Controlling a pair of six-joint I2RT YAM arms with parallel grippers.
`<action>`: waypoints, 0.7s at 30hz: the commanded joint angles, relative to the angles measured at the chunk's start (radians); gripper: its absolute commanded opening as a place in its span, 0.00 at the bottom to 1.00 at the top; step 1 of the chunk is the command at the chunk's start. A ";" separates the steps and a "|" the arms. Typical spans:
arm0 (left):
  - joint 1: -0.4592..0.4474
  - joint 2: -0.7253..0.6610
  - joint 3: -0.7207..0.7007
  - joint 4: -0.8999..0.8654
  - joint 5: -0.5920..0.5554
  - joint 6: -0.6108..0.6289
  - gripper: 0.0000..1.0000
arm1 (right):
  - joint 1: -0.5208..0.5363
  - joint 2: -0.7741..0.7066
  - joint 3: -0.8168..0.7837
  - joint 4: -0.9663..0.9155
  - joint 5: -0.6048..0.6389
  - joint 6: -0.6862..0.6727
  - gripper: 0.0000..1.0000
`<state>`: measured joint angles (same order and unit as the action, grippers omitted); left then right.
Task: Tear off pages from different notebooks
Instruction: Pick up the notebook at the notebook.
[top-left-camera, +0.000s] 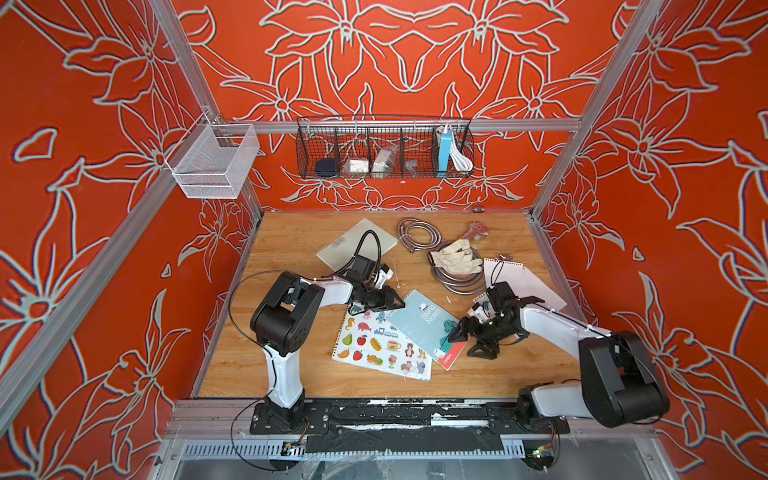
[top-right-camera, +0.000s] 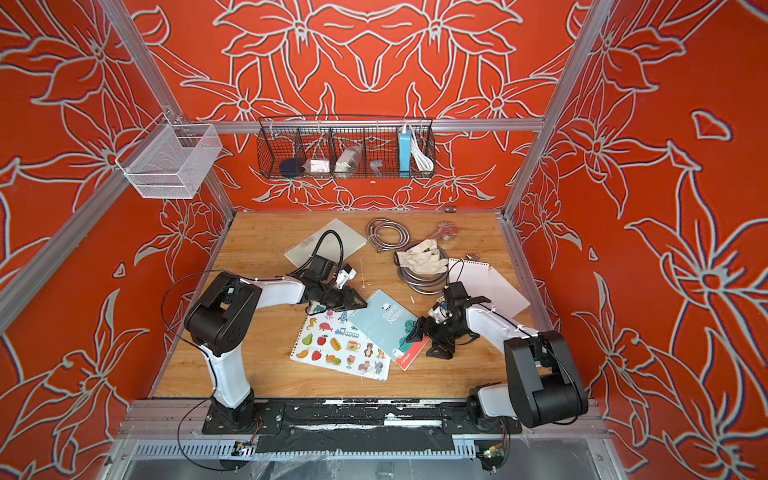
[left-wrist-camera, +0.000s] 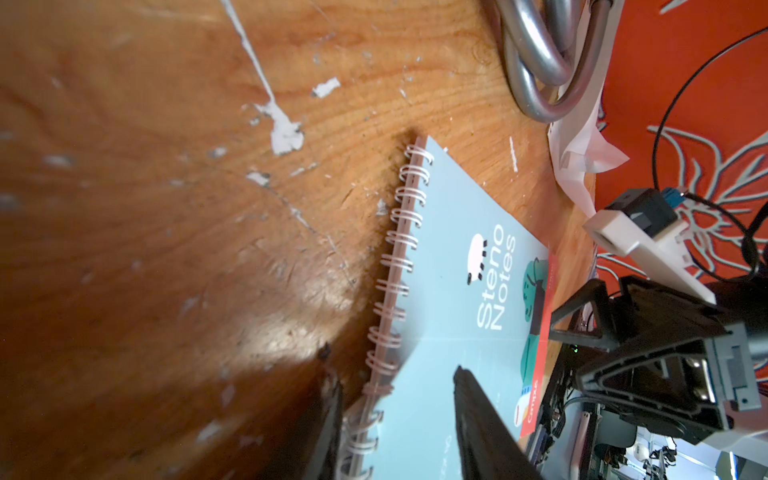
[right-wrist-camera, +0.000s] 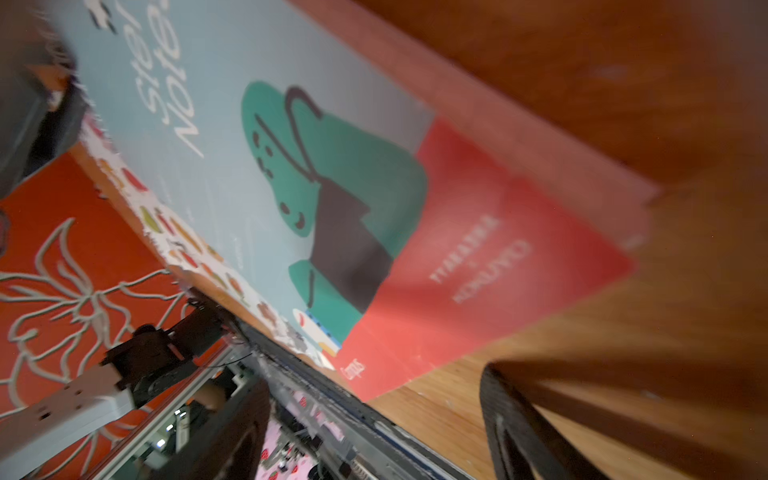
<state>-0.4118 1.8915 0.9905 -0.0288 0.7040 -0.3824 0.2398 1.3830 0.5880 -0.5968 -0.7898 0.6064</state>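
Observation:
Three notebooks lie on the wooden table. The light blue Steno Notes notebook (top-left-camera: 424, 324) partly overlaps the white picture notebook (top-left-camera: 378, 349). The pale grey-green one (top-left-camera: 357, 243) lies further back, partly hidden by my left arm. Loose white pages (top-left-camera: 523, 282) lie at the right, behind my right arm. My left gripper (top-left-camera: 397, 303) (left-wrist-camera: 390, 361) is open at the blue notebook's spiral corner, one finger over the wood and one over the cover. My right gripper (top-left-camera: 467, 343) (right-wrist-camera: 374, 424) is open and holds nothing, beside the notebook's red strip (right-wrist-camera: 478, 270).
A coiled metal hose (top-left-camera: 415, 232) and an off-white glove (top-left-camera: 455, 255) lie at the back right. A black wire basket (top-left-camera: 384, 147) and a white mesh basket (top-left-camera: 212, 162) hang on the frame. Paper scraps (left-wrist-camera: 284, 133) dot the wood.

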 joint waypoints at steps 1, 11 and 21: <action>-0.016 -0.011 -0.023 -0.079 -0.033 0.006 0.42 | -0.003 0.079 -0.071 0.174 -0.083 0.060 0.82; -0.050 -0.026 -0.071 -0.028 0.046 -0.095 0.39 | -0.002 0.127 0.034 0.471 -0.044 0.241 0.79; 0.053 -0.144 -0.122 0.148 0.098 -0.274 0.00 | 0.025 0.146 0.195 0.304 0.010 0.116 0.79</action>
<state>-0.4061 1.8156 0.8822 0.0357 0.7673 -0.5732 0.2539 1.5215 0.7547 -0.2512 -0.8097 0.7723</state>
